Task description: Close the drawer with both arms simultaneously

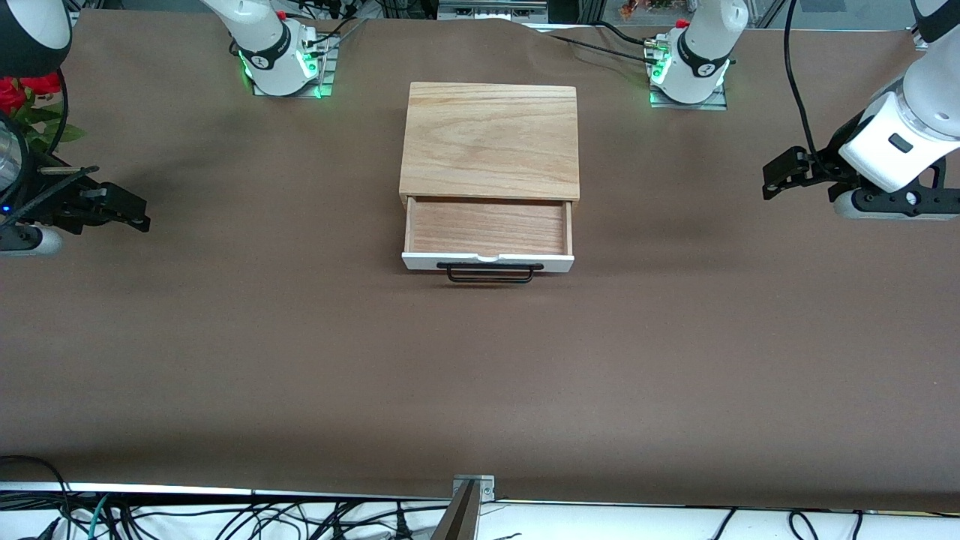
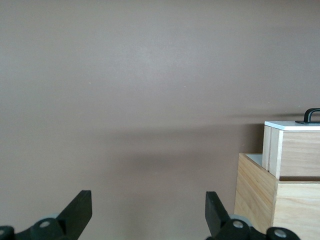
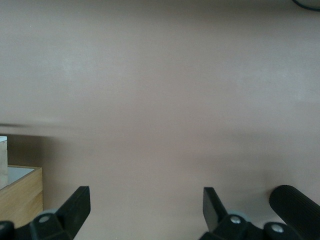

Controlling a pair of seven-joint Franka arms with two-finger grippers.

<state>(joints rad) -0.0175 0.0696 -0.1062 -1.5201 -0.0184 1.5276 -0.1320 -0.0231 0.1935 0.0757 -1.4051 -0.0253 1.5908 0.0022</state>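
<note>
The light-wood box [image 1: 491,139] sits mid-table between the two arm bases. Its drawer [image 1: 487,227] is pulled out toward the front camera and is empty, with a white front panel [image 1: 559,262] and a black wire handle [image 1: 489,274]. My left gripper [image 1: 768,182] is open and empty, high over the table toward the left arm's end, pointing at the box. Its wrist view [image 2: 148,207] shows the drawer's side [image 2: 295,150] and the box [image 2: 257,192]. My right gripper [image 1: 135,212] is open and empty toward the right arm's end; its wrist view [image 3: 146,205] shows a box corner [image 3: 20,195].
Red flowers [image 1: 22,94] stand at the table's edge by the right arm. The brown table cover [image 1: 480,375] stretches wide between the drawer and the front edge. A metal clamp [image 1: 472,491] and cables [image 1: 225,517] lie along that edge. A black ribbed cylinder [image 3: 295,207] shows in the right wrist view.
</note>
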